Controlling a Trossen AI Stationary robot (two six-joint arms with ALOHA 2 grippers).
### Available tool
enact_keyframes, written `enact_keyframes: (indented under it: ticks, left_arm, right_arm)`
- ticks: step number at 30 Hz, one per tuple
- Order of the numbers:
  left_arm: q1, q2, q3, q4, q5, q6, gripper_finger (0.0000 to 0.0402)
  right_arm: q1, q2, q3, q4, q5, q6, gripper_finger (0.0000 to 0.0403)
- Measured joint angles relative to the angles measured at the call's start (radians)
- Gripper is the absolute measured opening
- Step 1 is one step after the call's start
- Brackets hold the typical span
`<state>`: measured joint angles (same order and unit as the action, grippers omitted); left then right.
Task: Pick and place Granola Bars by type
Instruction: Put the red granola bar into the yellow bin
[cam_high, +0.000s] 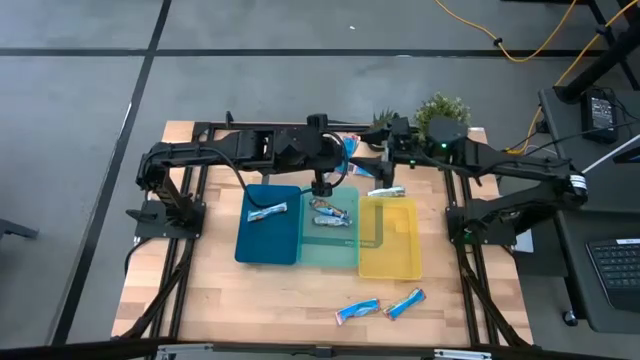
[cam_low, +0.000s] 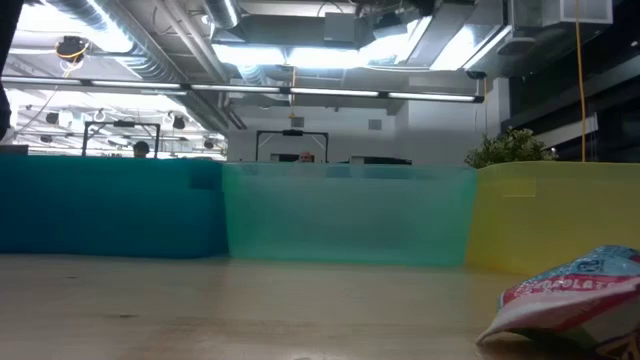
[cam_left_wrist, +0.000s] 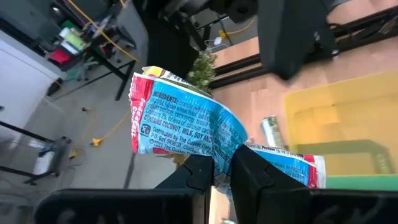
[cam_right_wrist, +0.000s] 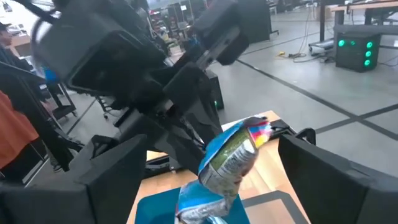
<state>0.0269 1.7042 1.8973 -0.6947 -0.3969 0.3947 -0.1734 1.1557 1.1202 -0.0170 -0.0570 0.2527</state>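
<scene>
My left gripper (cam_left_wrist: 222, 160) is up over the far end of the trays, shut on a blue foil granola bar (cam_left_wrist: 186, 121), which also shows in the high view (cam_high: 346, 149). My right gripper (cam_right_wrist: 214, 149) faces it from the table's right, open wide, with its fingers on either side of the bar's far end (cam_right_wrist: 239, 146) and apart from it. One blue bar (cam_high: 266, 213) lies in the dark-blue tray (cam_high: 262, 245). Two bars (cam_high: 332, 215) lie in the teal tray (cam_high: 330, 252). The yellow tray (cam_high: 392, 258) holds nothing. My left gripper pinches the blue bar about its middle (cam_left_wrist: 214, 140) between its two fingers, which lie across it. The wrapper bends at the hold: one red-edged end (cam_left_wrist: 138, 106) juts out beyond the fingers and the other (cam_left_wrist: 314, 171) sticks out sideways. The bar is lifted clear of table and trays.
A silvery bar (cam_high: 385, 192) lies on the table at the yellow tray's far edge. Two blue bars (cam_high: 357, 312) (cam_high: 404, 303) lie near the front edge; one (cam_low: 575, 295) fills the low view's corner. A potted plant (cam_high: 441, 108) stands at the back right.
</scene>
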Motion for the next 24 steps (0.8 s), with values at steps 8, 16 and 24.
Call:
enact_keyframes:
  ticks: [8,16,24]
  left_arm:
    - [0.000,0.000,0.000,-0.011,-0.022,0.029,0.0030]
    - [0.000,0.000,0.000,-0.013,-0.024,0.038,0.0031]
    - [0.000,0.000,0.000,-0.012,-0.024,0.039,0.0031]
  right_arm:
    - [0.000,0.038,0.012,0.042,-0.001,-0.003,0.0335]
    - [-0.001,0.038,0.012,0.044,0.000,-0.022,0.0225]
    - [-0.002,0.038,0.012,0.044,-0.009,-0.028,0.0101]
